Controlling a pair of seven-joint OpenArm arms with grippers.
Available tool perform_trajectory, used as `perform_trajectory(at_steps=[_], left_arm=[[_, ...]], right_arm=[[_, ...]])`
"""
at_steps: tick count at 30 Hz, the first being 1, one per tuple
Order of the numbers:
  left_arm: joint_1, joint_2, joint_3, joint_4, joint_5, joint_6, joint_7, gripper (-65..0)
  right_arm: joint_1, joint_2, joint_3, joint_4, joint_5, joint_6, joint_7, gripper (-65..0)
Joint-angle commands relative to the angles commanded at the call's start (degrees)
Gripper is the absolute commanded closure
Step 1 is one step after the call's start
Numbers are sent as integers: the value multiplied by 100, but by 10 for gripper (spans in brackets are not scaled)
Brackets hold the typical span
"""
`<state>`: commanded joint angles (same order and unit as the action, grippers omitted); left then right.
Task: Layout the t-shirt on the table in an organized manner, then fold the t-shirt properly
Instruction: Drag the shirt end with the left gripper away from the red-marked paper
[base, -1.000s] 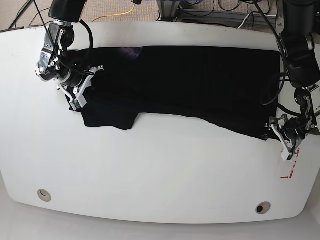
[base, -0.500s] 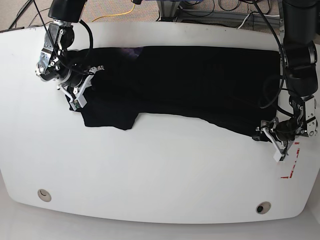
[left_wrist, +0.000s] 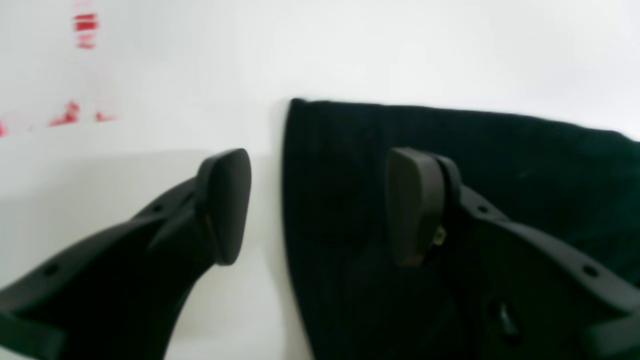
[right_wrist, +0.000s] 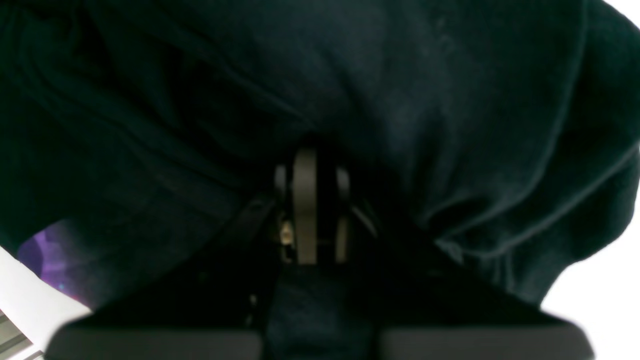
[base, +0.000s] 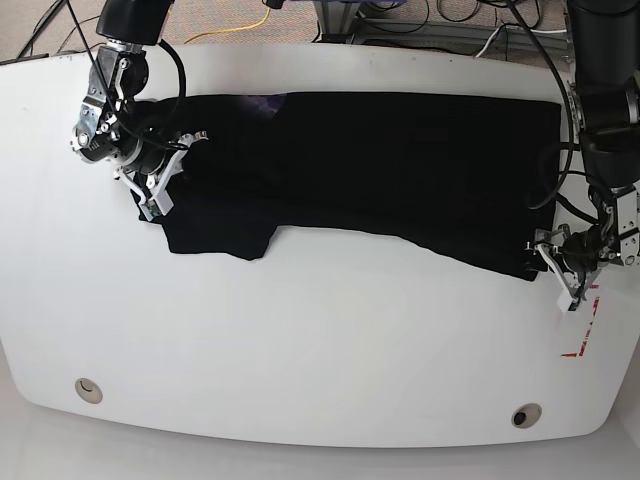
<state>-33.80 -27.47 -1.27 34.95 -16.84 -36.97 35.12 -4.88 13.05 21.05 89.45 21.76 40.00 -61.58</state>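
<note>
Left gripper is down at the shirt's lower corner, jaws spread wide and holding nothing: one pad sits over bare worktop, the other over the black cloth, with the shirt's straight edge running between them. In the base view that gripper hangs low at the cloth's corner on that view's right, just above the red tape mark. Over to the right gripper: its wrist camera shows the two pads pressed close together with dark, wrinkled fabric bunched all around them, so it is clamped on the shirt. From the base view it grips the cloth near the sleeve on that view's left. The shirt itself lies spread across the far half of the worktop, its far edge fairly straight, its near edge slanting down toward the left gripper, one sleeve jutting toward the camera. Two small round holes sit near the worktop's front edge, well apart from the cloth.
</note>
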Motion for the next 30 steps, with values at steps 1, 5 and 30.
perform_trajectory(at_steps=[1, 5, 30], left_arm=[[9, 62, 0, 0, -9, 0, 0, -400], [114, 193, -9, 0, -9, 0, 0, -400], [114, 475, -9, 35, -158, -9, 255, -156]], right_arm=[[0, 0, 0, 0, 0, 0, 0, -46], [0, 0, 0, 0, 0, 0, 0, -46], [0, 9, 18, 0, 0, 0, 0, -46]])
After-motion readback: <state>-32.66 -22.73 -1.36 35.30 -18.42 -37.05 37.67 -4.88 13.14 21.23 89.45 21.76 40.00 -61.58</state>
